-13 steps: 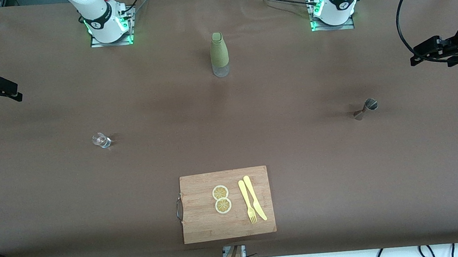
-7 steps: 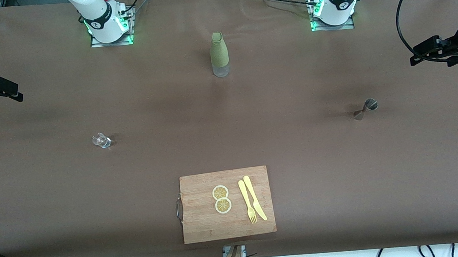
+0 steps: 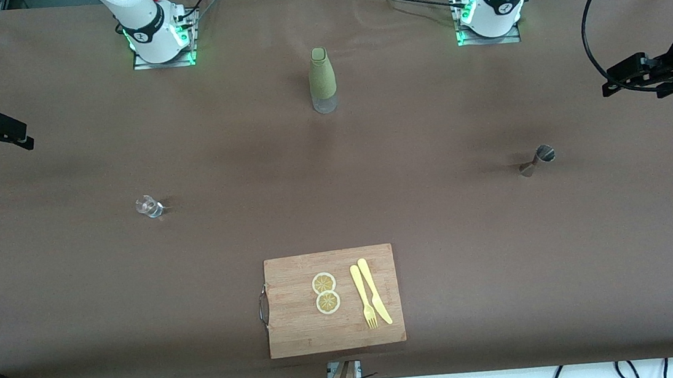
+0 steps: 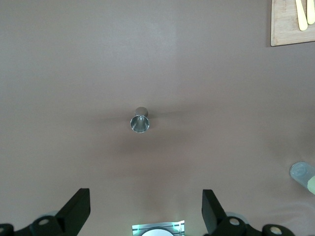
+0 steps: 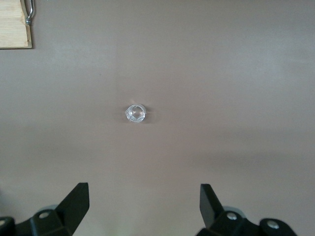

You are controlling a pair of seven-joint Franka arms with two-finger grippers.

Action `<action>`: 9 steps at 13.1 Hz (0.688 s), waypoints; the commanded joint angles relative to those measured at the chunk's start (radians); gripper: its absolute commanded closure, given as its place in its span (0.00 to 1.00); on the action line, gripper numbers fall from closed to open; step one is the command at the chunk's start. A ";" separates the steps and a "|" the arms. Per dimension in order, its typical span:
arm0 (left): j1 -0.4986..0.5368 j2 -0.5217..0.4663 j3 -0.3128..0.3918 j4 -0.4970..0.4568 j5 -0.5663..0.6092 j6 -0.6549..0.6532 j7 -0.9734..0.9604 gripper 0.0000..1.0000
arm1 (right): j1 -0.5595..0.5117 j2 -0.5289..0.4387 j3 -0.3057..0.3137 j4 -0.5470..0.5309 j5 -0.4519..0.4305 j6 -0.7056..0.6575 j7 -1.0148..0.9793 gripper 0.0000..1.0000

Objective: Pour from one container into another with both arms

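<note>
A small metal jigger (image 3: pixel 539 160) stands toward the left arm's end of the table and shows in the left wrist view (image 4: pixel 140 121). A small clear glass (image 3: pixel 148 206) stands toward the right arm's end and shows in the right wrist view (image 5: pixel 135 113). My left gripper (image 3: pixel 622 76) hangs high over the table's edge at its own end, open and empty (image 4: pixel 146 214). My right gripper (image 3: pixel 13 132) hangs high at the other end, likewise open with nothing in it (image 5: pixel 144 209). Both are well apart from the containers.
A green-sleeved bottle (image 3: pixel 322 80) stands mid-table between the arm bases. A wooden cutting board (image 3: pixel 301 334) lies near the front camera's edge, carrying two lemon slices (image 3: pixel 325 292), a yellow fork (image 3: pixel 363 297) and a yellow knife (image 3: pixel 374 290).
</note>
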 commanded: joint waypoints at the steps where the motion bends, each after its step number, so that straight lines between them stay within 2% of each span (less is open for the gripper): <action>1: -0.004 -0.017 0.000 -0.017 0.005 0.001 -0.005 0.00 | -0.003 -0.012 0.001 -0.014 -0.002 0.018 0.009 0.00; 9: 0.017 -0.017 0.004 -0.020 0.010 -0.004 0.011 0.00 | 0.000 -0.011 0.009 -0.008 0.001 0.012 0.009 0.00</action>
